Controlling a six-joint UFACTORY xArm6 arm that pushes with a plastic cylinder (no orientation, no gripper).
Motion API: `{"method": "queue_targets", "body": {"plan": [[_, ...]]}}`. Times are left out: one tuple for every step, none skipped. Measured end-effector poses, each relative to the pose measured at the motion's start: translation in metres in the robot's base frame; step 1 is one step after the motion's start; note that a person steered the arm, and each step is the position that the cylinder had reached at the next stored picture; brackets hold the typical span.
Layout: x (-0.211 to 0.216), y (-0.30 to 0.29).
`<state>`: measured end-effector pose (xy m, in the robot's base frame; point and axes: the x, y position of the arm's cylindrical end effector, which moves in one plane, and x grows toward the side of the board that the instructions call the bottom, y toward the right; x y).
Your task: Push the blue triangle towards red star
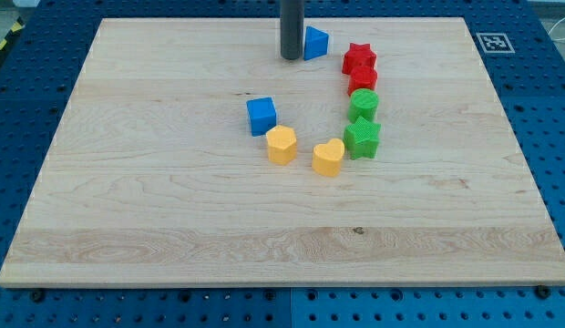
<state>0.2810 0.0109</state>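
Note:
The blue triangle [316,42] lies near the view's top, just right of my tip [291,57], which touches or nearly touches its left side. The red star [358,58] lies a short way to the right of the triangle and slightly lower. The dark rod comes down from the view's top edge.
A red block [363,79] sits just below the red star, then a green round block [364,103] and a green star [362,137]. A yellow heart [328,157], a yellow hexagon [281,145] and a blue cube [261,116] lie mid-board. The wooden board [128,210] rests on a blue pegboard.

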Motion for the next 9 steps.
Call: {"method": "queue_targets", "body": {"plan": [[0.000, 0.008], [-0.002, 0.008], [-0.004, 0.016], [-0.005, 0.030], [-0.005, 0.039], [-0.011, 0.016], [-0.023, 0.014], [-0.027, 0.028], [-0.027, 0.049]]}}
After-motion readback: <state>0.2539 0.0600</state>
